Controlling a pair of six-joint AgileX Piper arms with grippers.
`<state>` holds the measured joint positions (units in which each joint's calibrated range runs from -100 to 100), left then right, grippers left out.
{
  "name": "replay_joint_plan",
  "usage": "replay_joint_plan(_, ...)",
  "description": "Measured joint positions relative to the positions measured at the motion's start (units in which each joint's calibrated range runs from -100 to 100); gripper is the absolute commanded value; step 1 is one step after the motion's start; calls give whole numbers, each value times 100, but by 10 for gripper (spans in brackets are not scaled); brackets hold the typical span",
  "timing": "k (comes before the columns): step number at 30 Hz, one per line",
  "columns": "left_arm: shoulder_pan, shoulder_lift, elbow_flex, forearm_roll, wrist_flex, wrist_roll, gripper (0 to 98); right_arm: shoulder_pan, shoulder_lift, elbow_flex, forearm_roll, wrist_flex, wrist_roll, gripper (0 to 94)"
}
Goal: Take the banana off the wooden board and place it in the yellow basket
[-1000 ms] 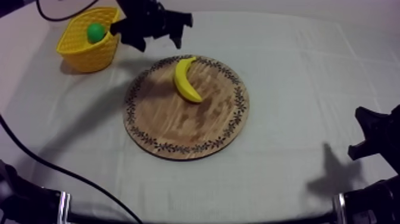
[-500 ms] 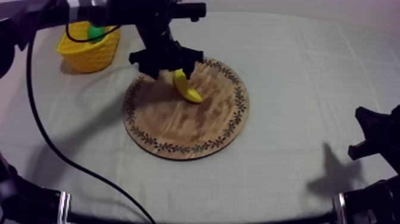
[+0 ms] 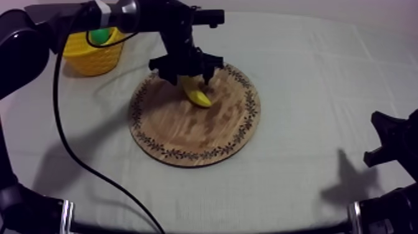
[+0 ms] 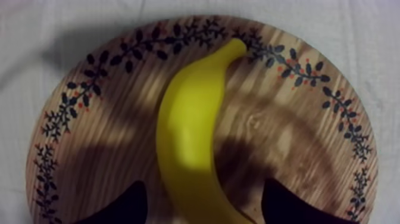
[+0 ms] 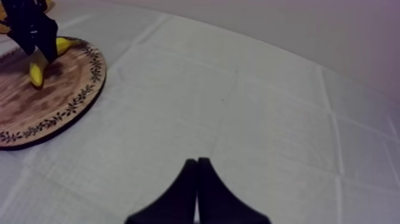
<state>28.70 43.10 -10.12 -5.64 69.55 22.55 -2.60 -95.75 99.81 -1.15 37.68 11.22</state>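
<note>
The left gripper (image 4: 212, 205) hangs low over the board (image 4: 286, 137) with its fingers (image 4: 128, 208) apart, one on each side of the banana (image 4: 190, 131). Nothing is clamped. Whether the tips touch the peel I cannot tell. The banana lies flat on the board's far half, its thin end reaching the patterned rim, and the fingers straddle its thicker part. Seen from above, the left arm comes in from the upper left and the gripper covers the banana's upper end.

The basket (image 3: 93, 56) stands on the bench (image 3: 311, 74) beyond the board, at the left, well apart from the banana.

The right gripper (image 5: 196, 190) rests at its own side, fingers (image 5: 184, 193) together in a narrow wedge, holding nothing and far from the board.

By my reading the step in hand is the grasp: the approach looks finished and the pick is not yet made. The next move calls for closing squarely across the banana's width, firmly enough that the smooth curved toy does not roll or squirt out, then a straight lift clear of the board before swinging left to the basket.
</note>
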Motion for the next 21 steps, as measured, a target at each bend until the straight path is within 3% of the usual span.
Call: replay_joint_plan(21,-4,447,-366,-152,-61,-17,564,0,0,0,0,-1,0,3)
